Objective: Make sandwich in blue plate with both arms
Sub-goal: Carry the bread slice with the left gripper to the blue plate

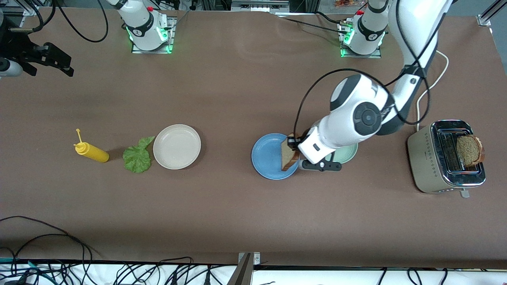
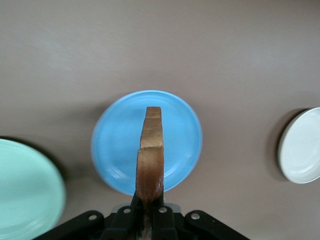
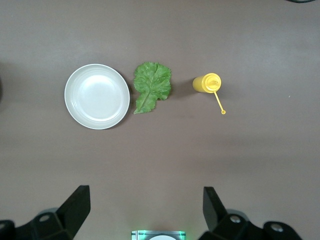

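Left wrist view: bread slice (image 2: 150,160) between fingers (image 2: 134,212)

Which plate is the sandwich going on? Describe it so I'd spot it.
Start at the toaster and look along the table toward the right arm's end. Past the mint-green plate lies the blue plate, under a bread slice held by the left gripper.

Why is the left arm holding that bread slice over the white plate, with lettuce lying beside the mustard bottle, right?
Not quite: the left end effector holds the bread slice over the blue plate, as the left wrist view shows. The lettuce does lie beside the mustard bottle.
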You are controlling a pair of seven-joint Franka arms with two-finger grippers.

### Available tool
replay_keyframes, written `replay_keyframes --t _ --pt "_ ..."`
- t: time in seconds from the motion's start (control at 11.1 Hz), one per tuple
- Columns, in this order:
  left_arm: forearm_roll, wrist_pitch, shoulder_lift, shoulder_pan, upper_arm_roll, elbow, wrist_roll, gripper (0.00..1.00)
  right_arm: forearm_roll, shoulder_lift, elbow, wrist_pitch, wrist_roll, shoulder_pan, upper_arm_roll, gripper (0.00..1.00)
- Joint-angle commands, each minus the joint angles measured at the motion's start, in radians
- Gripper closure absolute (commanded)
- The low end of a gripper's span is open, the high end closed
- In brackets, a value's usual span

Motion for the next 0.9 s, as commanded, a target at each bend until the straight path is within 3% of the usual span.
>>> replay_keyframes --t 0.0,0.81 --pt "-0.015 0.09 0.079 -0.014 -0.027 0.025 -0.049 1.0 0.009 0.014 0.023 -0.019 0.013 0.001 -0.001 0.0" --pt "-0.03 0.159 0.157 -0.036 -0.056 0.003 -0.138 1.0 0.007 0.015 0.023 -0.019 0.013 0.0 -0.002 0.0"
